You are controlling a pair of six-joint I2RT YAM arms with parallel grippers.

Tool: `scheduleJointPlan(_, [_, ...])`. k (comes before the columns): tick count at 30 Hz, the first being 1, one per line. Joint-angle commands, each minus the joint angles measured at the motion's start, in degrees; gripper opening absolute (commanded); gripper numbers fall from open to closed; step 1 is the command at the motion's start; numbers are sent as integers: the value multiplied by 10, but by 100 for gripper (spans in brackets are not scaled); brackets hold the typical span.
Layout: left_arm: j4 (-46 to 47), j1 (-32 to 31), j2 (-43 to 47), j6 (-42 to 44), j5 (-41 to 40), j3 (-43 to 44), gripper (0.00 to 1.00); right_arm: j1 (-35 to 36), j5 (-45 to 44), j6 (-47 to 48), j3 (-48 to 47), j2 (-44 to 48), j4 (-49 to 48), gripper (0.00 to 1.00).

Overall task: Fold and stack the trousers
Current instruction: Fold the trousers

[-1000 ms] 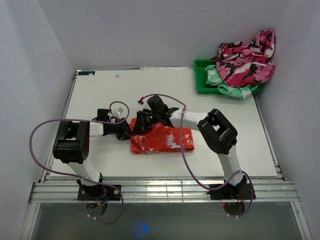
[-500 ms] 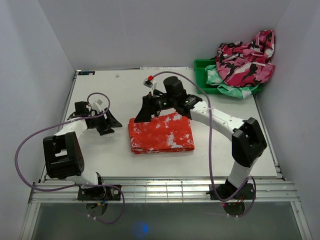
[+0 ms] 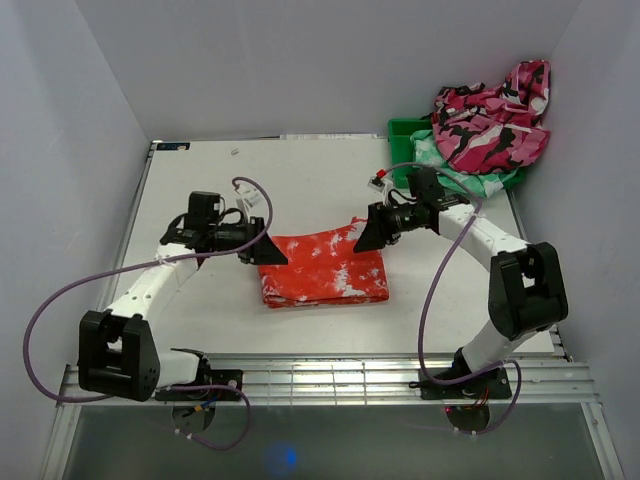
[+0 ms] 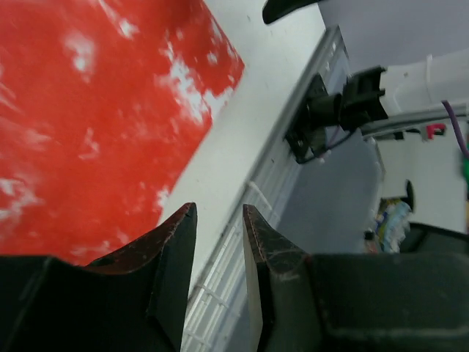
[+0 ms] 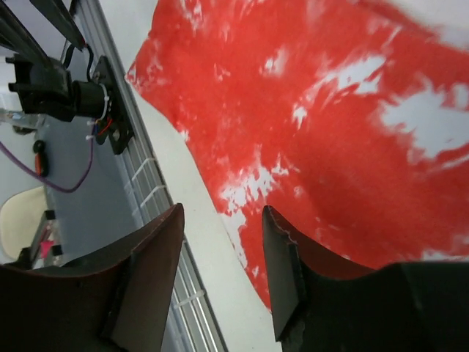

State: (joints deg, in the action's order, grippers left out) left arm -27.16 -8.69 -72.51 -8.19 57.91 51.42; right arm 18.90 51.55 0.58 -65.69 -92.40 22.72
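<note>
Empty and barely parted, the left claw [image 4: 218, 213] shows two dark fingers with only a narrow slit between them, and the pale table [image 3: 300, 180] shows through the slit. Seen from above, it sits at the far left corner of the trousers [image 3: 325, 272]; it hovers above the cloth without touching it. The right claw [image 5: 220, 216] is parted wider and also holds nothing. It hovers by the far right corner, where a small peak of cloth stands up.

The trousers lie near the middle of the table as a compact red-orange rectangle with white speckles, folded into layers, the long side running left to right. Well apart, at the far right corner of the table, a green bin [image 3: 403, 150] holds a pink camouflage garment [image 3: 490, 120] and a mint-green garment [image 3: 470, 182].

Judging by this layout, the folding looks nearly finished. The step in hand is probably a last fold or tidy-up, with each claw taking one far corner. To do it well, the left claw likely needs to widen before it descends, since the slit looks too thin for stacked layers. Both claws should pinch every layer at the corner, not just the top one. They should then rise together and keep the edge between them gently taut so it lands square on the near edge. Uneven lift could drag the bundle or spill the lower folds open.
</note>
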Motion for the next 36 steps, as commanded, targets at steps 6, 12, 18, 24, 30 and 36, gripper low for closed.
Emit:
scheduleJointPlan(6, [76, -45, -96, -113, 16, -107, 39, 9, 70, -80, 105, -42, -95, 49])
scheduleJointPlan(12, [36, 53, -218, -100, -93, -89, 36, 8, 8, -124, 150, -94, -141, 49])
scheduleJointPlan(18, [23, 106, -305, -69, -113, -50, 33, 6, -1, -139, 136, -132, -139, 51])
scheduleJointPlan(24, [2, 106, -153, 14, 52, -36, 35, 5, 51, -99, 51, -34, -91, 55])
scheduleJointPlan(30, [134, 97, -73, -131, 105, -36, 42, 0, 30, -117, -29, -32, -129, 57])
scheduleJointPlan(36, [265, 68, -193, -237, 60, -54, 40, -8, 40, -106, -67, -153, -131, 55])
